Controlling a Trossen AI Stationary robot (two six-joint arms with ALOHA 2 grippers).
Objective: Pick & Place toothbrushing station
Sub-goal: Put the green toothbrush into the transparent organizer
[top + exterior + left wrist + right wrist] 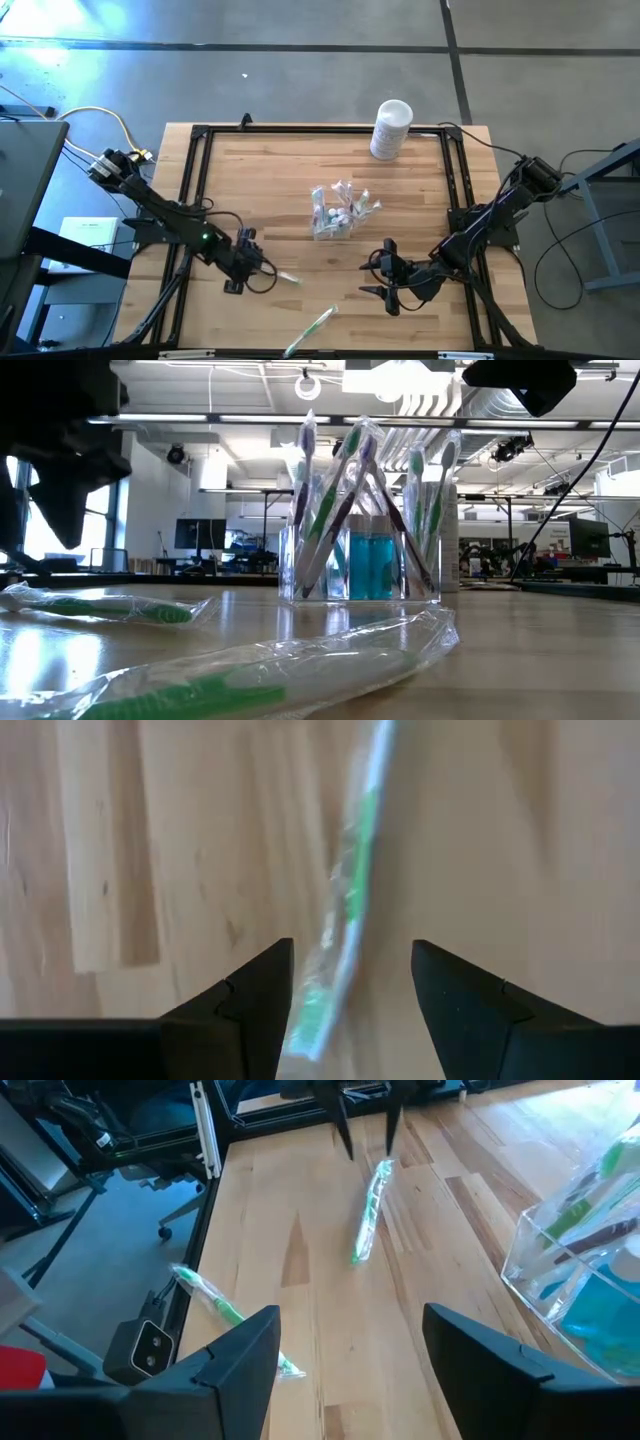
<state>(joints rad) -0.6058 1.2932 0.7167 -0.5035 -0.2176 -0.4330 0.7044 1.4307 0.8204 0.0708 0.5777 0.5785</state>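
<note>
A clear plastic cup [335, 212] stands at the table's middle, holding several wrapped toothbrushes and teal bottles; it also shows in the low view [360, 550]. A wrapped green toothbrush [288, 277] lies flat on the table just right of my left gripper [262, 268]. My left gripper is open, its fingers standing above and on either side of the brush's near end [345, 920], touching nothing. A second wrapped green toothbrush [312, 330] lies near the front edge. My right gripper [380, 272] is open and empty, right of both brushes.
A larger white canister [391, 128] stands at the far edge, right of centre. A black frame [195, 180] runs along the table's sides. Bare wood lies between the two grippers and in front of the cup.
</note>
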